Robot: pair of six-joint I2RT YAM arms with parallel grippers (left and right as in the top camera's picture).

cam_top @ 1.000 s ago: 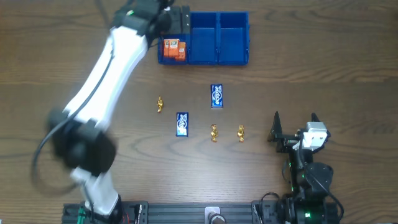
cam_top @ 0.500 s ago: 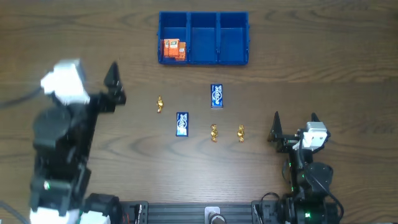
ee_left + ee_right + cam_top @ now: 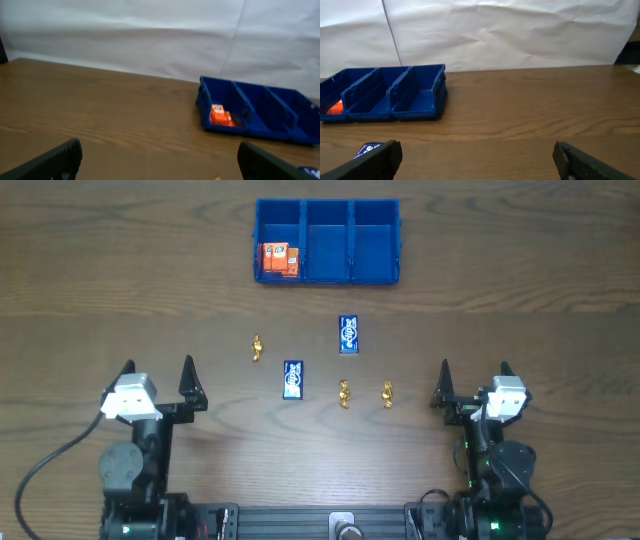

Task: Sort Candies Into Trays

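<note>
Top view: three gold candies (image 3: 257,347) (image 3: 344,393) (image 3: 387,392) and two blue candies (image 3: 348,334) (image 3: 293,379) loose on the table (image 3: 100,280), orange candies (image 3: 280,260) in the tray's (image 3: 327,278) left compartment. Left gripper (image 3: 158,367) and right gripper (image 3: 474,369) both gape wide, empty.

Bare tabletop (image 3: 120,290) lies straight ahead of the left claw (image 3: 158,364) and the right claw (image 3: 473,366). Between them, gold candies (image 3: 343,393) and blue bars (image 3: 293,379) lie scattered; farther ahead stands the blue tray (image 3: 327,278).
</note>
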